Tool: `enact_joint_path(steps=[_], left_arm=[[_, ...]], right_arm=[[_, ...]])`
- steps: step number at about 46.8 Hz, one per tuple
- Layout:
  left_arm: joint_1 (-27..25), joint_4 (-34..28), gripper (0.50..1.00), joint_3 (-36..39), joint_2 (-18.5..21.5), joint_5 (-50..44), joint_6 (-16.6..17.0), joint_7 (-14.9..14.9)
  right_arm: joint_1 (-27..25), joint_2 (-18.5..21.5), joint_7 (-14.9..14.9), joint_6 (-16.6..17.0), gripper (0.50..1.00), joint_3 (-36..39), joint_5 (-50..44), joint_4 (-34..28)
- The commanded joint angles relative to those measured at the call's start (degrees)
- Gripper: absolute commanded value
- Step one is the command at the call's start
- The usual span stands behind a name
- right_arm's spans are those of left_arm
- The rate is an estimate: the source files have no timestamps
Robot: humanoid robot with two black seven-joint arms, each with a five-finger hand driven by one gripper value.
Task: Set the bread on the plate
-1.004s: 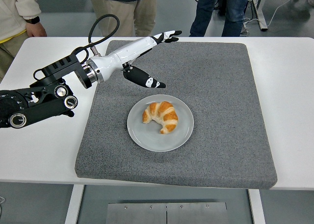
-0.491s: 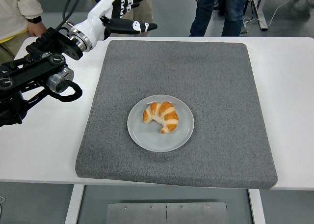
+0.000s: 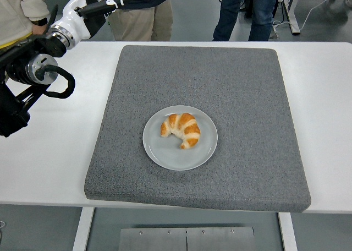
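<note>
Bread (image 3: 181,130), a golden croissant, lies on the pale grey plate (image 3: 162,153) near the middle of a grey mat (image 3: 242,97) covering the white table (image 3: 49,152). At upper left the robot's left hand (image 3: 99,0) is raised past the table's far edge, well apart from the plate, fingers stretched out and holding nothing; its top is cut off by the frame. Three people (image 3: 242,9) stand behind the table, visible only in part.
</note>
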Motion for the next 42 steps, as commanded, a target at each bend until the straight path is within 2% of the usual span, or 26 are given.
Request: enact_joint_path(steps=[1, 3, 10, 15, 18, 24, 34, 42], left_arm=[[0.8, 4.0, 0.969, -1.3, -1.4, -0.6, -1.7, 0.3], [1.0, 6.1, 0.969, -2.1, -2.4, -0.7, -2.6, 0.3], [2.0, 14.2, 0.969, -5.3, -7.0, -0.8, -8.7, 0.1], [1.9, 19.6, 0.969, -6.3, -9.3, -0.9, -9.9, 0.2], [2.0, 20.8, 0.969, -7.3, -10.0, -0.9, -11.3, 0.1], [2.1, 22.4, 0.969, -8.3, -12.0, -0.9, -11.6, 0.0], [1.9, 28.7, 0.971, -8.3, -13.4, -0.8, -14.7, -0.5], [2.0, 30.5, 0.969, -8.2, -13.2, -0.8, -15.9, -0.6]], right_arm=[[0.0, 0.0, 0.0, 0.0, 1.000, 0.0, 0.0, 0.0], [0.0, 0.0, 0.0, 0.0, 1.000, 0.0, 0.0, 0.0], [0.0, 0.0, 0.0, 0.0, 1.000, 0.0, 0.0, 0.0], [0.0, 0.0, 0.0, 0.0, 1.000, 0.0, 0.0, 0.0], [0.0, 0.0, 0.0, 0.1, 1.000, 0.0, 0.0, 0.0], [0.0, 0.0, 0.0, 0.0, 1.000, 0.0, 0.0, 0.0], [-0.3, 0.0, 0.0, 0.6, 1.000, 0.1, 0.0, 1.0], [-0.3, 0.0, 0.0, 0.4, 1.000, 0.4, 0.0, 1.0]])
